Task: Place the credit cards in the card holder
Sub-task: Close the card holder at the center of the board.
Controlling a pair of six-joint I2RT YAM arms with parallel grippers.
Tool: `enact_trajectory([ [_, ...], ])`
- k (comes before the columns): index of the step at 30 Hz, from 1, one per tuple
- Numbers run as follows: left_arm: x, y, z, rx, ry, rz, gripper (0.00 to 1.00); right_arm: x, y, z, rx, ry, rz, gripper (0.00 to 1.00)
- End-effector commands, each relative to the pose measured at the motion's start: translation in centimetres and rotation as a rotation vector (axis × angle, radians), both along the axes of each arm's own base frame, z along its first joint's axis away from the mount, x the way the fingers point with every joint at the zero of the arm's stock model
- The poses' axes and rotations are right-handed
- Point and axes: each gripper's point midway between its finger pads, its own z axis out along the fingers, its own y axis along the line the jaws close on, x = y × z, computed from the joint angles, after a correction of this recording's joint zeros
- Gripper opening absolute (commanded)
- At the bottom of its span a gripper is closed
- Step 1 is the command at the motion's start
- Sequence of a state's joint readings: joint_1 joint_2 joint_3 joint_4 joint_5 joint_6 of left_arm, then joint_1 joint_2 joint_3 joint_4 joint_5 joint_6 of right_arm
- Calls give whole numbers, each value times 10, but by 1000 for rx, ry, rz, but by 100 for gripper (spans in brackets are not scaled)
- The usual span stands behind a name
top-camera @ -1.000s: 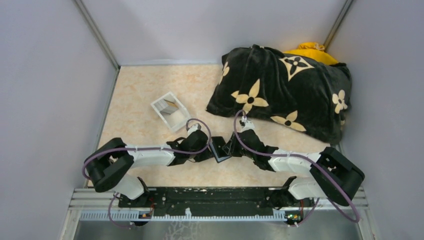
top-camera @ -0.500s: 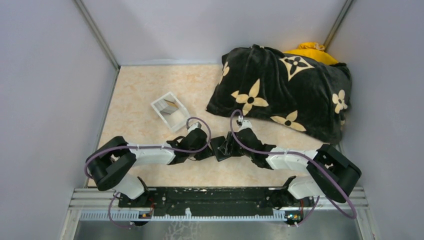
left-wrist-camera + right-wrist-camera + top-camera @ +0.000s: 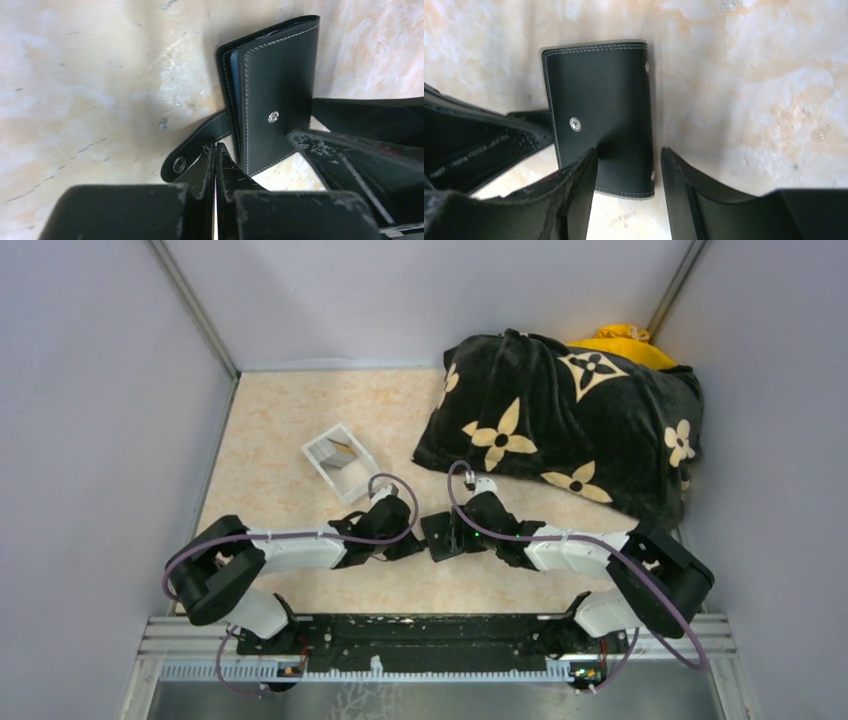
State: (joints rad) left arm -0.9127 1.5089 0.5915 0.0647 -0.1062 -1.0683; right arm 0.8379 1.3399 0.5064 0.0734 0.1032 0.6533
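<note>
Left jaws clamp card holder (image 3: 277,95), right jaws open.

Card holder (image 3: 280,90) showing black, pale grey stitching, silver stud (image 3: 272,117). Cushion (image 3: 560,420) at 1 o'clock showing black with cream flower pattern. Table (image 3: 300,400) showing cream-orange marbling. Tray (image 3: 340,462) at 11 o'clock showing pale grey.

Built of white link shells on the left arm (image 3: 300,552) and right arm (image 3: 575,555), with chunky black joint housings. Looped with purple cables (image 3: 392,477) from shoulder to wrist. Set on a black base rail (image 3: 420,635) with a toothed silver strip along its front. Tipped with matte black fingers (image 3: 280,215), blocky, scratched and scuffed pale along the edges.
</note>
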Motion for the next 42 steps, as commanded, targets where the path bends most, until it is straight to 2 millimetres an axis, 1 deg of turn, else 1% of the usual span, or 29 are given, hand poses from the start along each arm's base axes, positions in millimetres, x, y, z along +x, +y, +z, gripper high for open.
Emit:
enact_trajectory([
  [1, -23, 63, -33, 278, 78, 6, 0, 2, 6, -6, -39, 5, 40, 51],
  [9, -13, 54, -9, 256, 39, -3, 0, -1, 5, -21, -75, 35, 51, 51],
  [12, -8, 46, 6, 224, 12, -6, 0, -3, 6, -25, -67, 49, 53, 51],
  [14, -4, 40, 16, 202, -5, -14, 0, -5, 8, -26, -61, 58, 57, 51],
  [18, 3, 18, 39, 110, -54, -56, 0, -8, 9, -30, -55, 75, 63, 51],
  [20, 7, 11, 47, 86, -73, -66, 0, -9, 9, -31, -52, 83, 62, 51],
  [22, 10, 12, 49, 103, -76, -58, 0, -10, 9, -33, -51, 91, 63, 51],
  [26, 10, 24, 51, 138, -76, -34, 0, -13, 8, -39, -62, 108, 62, 46],
  [30, 11, 46, 47, 179, -75, 25, 0, -15, 7, -45, -66, 126, 60, 41],
  [32, 18, 55, 46, 175, -87, 59, 0, -16, 6, -48, -67, 132, 64, 38],
  [33, 24, 60, 46, 172, -95, 80, 0, -17, 5, -50, -70, 137, 66, 37],
  [35, 37, 64, 49, 161, -129, 92, 0, -17, 5, -50, -73, 139, 69, 35],
  [38, 58, 55, 58, 122, -190, 71, 0, -16, 5, -51, -77, 140, 73, 34],
  [42, 81, 34, 69, 90, -243, 11, 0, -15, 5, -53, -90, 141, 78, 33],
])
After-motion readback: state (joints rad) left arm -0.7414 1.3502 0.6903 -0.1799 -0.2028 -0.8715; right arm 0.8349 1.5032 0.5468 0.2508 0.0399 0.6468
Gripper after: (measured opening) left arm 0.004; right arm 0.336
